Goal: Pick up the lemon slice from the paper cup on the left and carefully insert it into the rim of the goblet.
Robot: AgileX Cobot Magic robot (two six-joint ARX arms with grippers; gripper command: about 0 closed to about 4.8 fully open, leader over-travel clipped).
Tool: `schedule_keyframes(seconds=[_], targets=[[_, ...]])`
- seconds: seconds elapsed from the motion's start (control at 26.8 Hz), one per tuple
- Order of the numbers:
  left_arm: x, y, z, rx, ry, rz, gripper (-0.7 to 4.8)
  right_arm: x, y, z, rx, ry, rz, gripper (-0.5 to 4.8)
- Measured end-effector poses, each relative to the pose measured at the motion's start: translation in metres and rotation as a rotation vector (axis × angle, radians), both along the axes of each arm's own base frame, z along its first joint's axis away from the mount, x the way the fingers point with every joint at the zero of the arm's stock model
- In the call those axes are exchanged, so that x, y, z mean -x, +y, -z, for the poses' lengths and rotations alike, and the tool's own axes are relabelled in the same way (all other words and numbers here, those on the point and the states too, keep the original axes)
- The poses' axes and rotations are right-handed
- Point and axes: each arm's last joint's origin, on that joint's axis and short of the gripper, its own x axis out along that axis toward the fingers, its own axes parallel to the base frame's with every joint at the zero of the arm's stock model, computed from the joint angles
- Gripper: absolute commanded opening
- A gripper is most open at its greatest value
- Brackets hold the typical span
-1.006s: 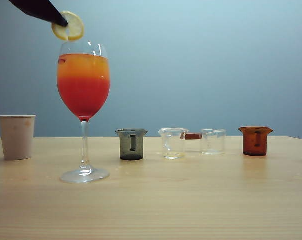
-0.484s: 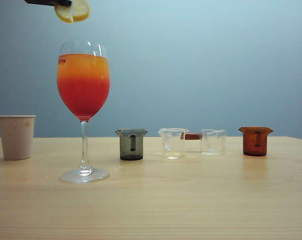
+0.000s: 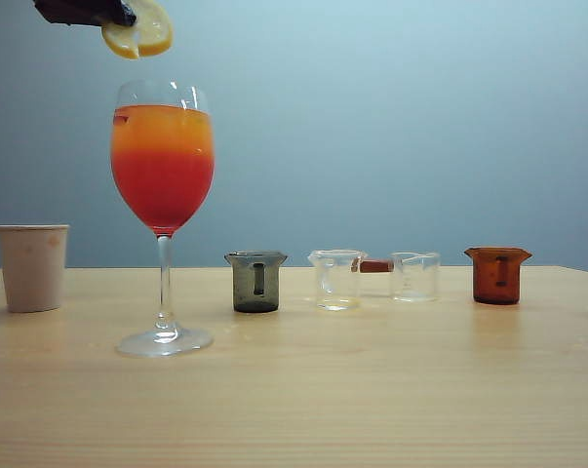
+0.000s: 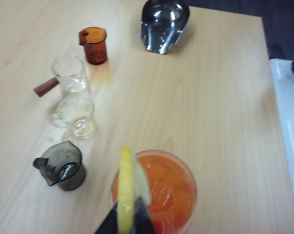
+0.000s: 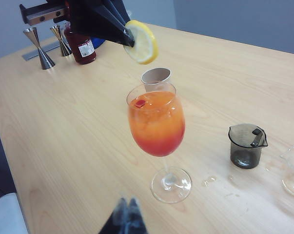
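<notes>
Since a second ago, the left gripper has carried the lemon slice higher and slightly toward the right of the exterior view; it now hangs clear above the rim of the goblet, not touching it. On the table, the paper cup stands at far left, and a dark grey measuring cup, two clear beakers and an amber cup line up to the right of the goblet.

From the left wrist view, the left gripper is clamped on the lemon slice, seen edge-on, directly over the goblet and its orange drink.

From the right wrist view, the lemon slice hangs above the goblet, pinched by the left gripper, with the paper cup behind. The right gripper, away from the goblet, has its tips pressed together and holds nothing.
</notes>
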Motion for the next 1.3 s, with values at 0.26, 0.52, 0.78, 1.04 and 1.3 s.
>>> schedule_keyframes(seconds=[0.26, 0.52, 0.78, 1.04, 1.3], targets=[[0.0, 0.0, 0.012, 0.013, 0.021, 0.015, -0.05, 0.0, 0.0, 0.001, 0.01, 0.008, 0.0, -0.02], [-0.003, 0.0, 0.012, -0.027, -0.006, 0.0, -0.05, 0.0, 0.0, 0.001, 0.012, 0.01, 0.0, -0.02], [-0.008, 0.0, 0.017, -0.028, 0.001, 0.002, -0.05, 0.0, 0.0, 0.002, 0.012, 0.01, 0.0, -0.02], [-0.009, 0.0, 0.021, -0.037, -0.001, -0.001, -0.05, 0.0, 0.0, 0.002, 0.012, 0.01, 0.0, -0.02], [-0.01, 0.0, 0.04, -0.051, 0.028, 0.006, -0.05, 0.0, 0.0, 0.002, 0.013, 0.011, 0.0, -0.02]])
